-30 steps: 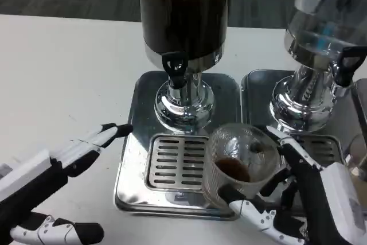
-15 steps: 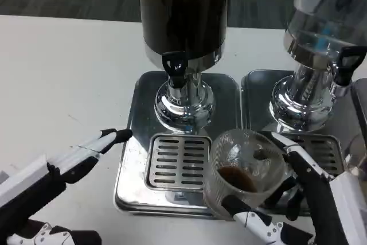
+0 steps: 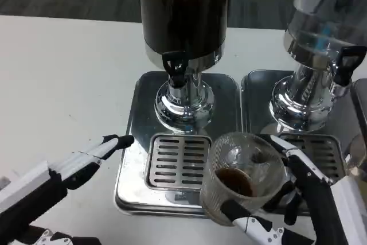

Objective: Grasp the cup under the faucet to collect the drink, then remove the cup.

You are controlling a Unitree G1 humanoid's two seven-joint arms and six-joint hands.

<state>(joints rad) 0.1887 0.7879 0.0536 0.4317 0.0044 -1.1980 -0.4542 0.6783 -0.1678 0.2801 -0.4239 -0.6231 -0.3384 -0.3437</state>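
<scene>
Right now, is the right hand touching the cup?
Touching. The head view shows the right hand wrapped around the cup, with fingers pressed against its wall on both sides.
</scene>
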